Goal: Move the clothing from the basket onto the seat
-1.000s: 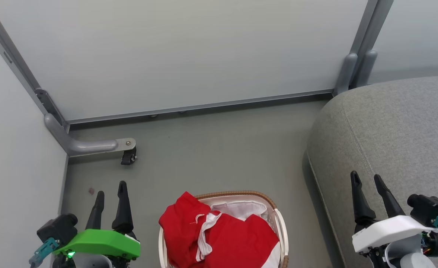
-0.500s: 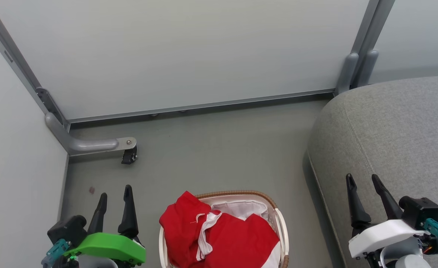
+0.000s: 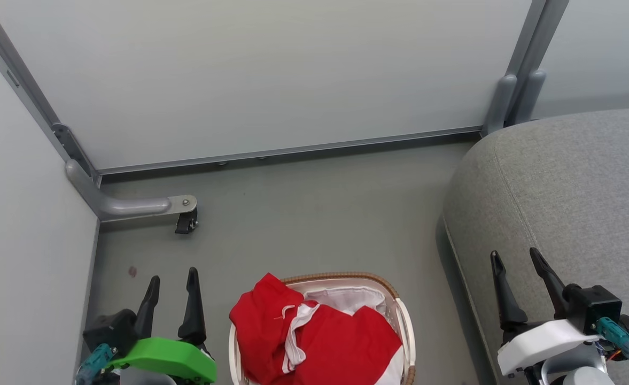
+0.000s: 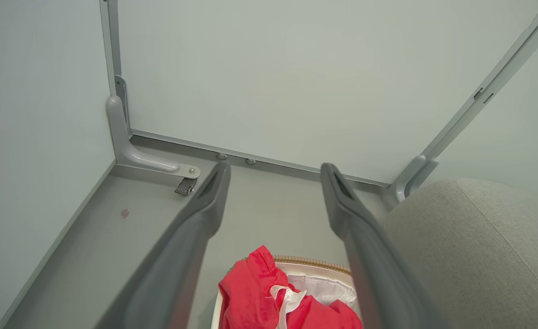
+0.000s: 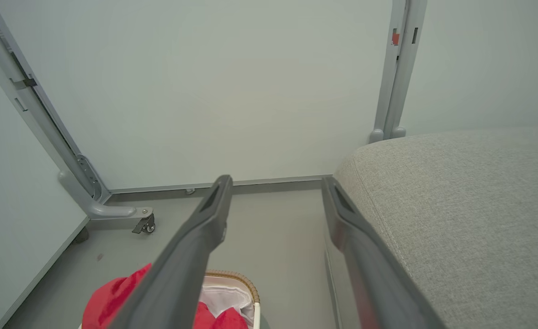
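Clothing [image 3: 314,342]: a red heap with white trim, sitting in the basket [image 3: 341,277]. None of it is on the seat [image 3: 571,187].

The heap's long axis runs on a slant, from a peak at the basket's far-left rim down toward its near-right side. The near end is cut off by the frame edge. One red fold hangs out over the left rim. A white trim strip runs near-to-far through the middle of the heap.

Basket holds the clothing and a white liner [image 3: 346,299], which is bare at the far-right end. The basket stands on the floor [image 3: 303,214], with the seat just right of it and apart from it.

Left gripper [image 3: 173,274] is left of the basket over the floor, fingers wide and holding nothing. Right gripper [image 3: 513,252] is right of the basket over the seat's edge, fingers also wide and empty. A caster [image 3: 186,222] sits on the floor well beyond the basket's left side.

Since a second ago, both grippers have edged in toward the basket. Heap and basket are unchanged.
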Tool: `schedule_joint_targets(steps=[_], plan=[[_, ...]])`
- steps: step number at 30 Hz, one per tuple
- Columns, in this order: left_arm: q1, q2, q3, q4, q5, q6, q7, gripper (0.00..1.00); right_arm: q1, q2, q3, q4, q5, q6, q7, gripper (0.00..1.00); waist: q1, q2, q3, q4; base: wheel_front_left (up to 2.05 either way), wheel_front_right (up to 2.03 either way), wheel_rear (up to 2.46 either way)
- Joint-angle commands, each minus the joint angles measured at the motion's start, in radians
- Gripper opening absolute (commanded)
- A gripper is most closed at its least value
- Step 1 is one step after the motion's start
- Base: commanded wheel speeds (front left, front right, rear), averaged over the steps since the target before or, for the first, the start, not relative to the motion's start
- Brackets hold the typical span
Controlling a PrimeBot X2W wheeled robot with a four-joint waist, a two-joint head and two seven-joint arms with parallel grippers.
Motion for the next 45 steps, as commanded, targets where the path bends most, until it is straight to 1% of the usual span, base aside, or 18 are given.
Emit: schedule_joint_targets(steps=[1,19,40,45], plan=[[0.003,0.008,-0.001,0.0,0.019,0.005,-0.009,1.0,0.01,-0.006,0.002,-0.009,-0.025,0.0,-0.01,1.0,0.0,-0.0001,0.0,0.0,0.0,0.0,0.0],[0.01,0.009,-0.023,0.021,0.135,0.011,-0.044,1.0,0.021,-0.008,0.009,-0.015,-0.167,0.0,-0.044,1.0,0.0,-0.0001,0.007,0.003,0.0,0.0,0.0],[-0.003,0.009,-0.023,0.036,0.123,-0.002,-0.04,1.0,0.013,-0.008,0.006,-0.012,-0.154,0.0,-0.043,1.0,0.0,-0.0001,0.017,0.003,0.0,0.0,0.0],[-0.019,0.009,-0.028,0.033,0.132,-0.003,-0.04,1.0,-0.003,-0.008,0.004,-0.018,-0.154,0.0,-0.043,1.0,0.0,-0.0001,0.044,0.001,0.0,0.0,0.0]])
